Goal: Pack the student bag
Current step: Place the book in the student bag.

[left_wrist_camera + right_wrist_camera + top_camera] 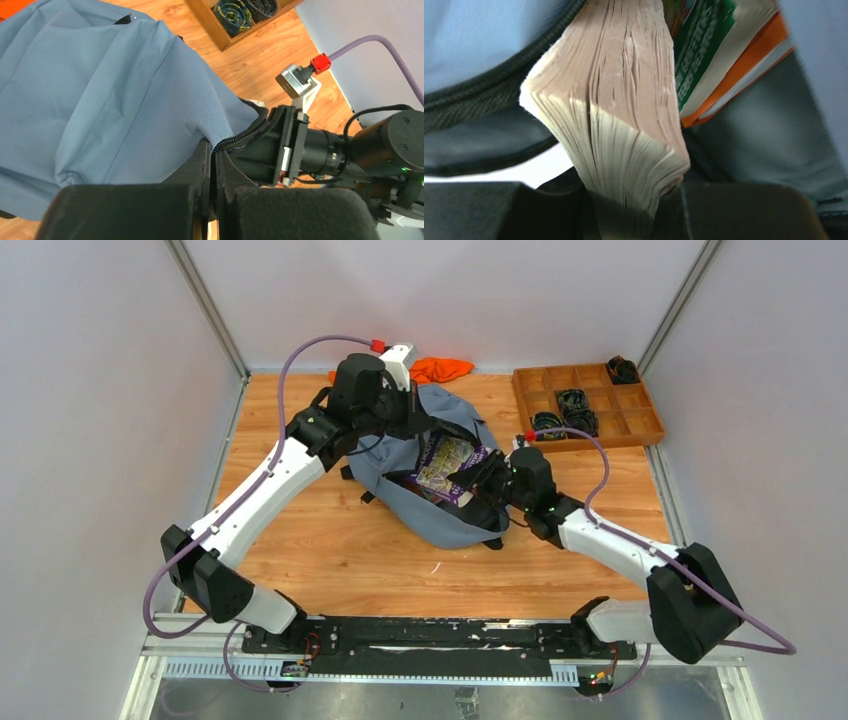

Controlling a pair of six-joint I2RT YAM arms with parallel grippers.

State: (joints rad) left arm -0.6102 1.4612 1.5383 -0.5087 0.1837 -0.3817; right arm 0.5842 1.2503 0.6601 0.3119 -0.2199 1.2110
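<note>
My left claw (212,160) is pinched shut on the zippered rim of the student bag (100,100). The bag's grey-blue cloth spreads out ahead of that claw and lies on the bench (330,550). My right claw (624,215) is clamped on a thick paperback (614,100), whose page edges fan straight out from the fingers into the bag's open mouth. Just beside the paperback, ahead of this claw, a green-and-orange book (711,55) sits inside the bag.
</note>
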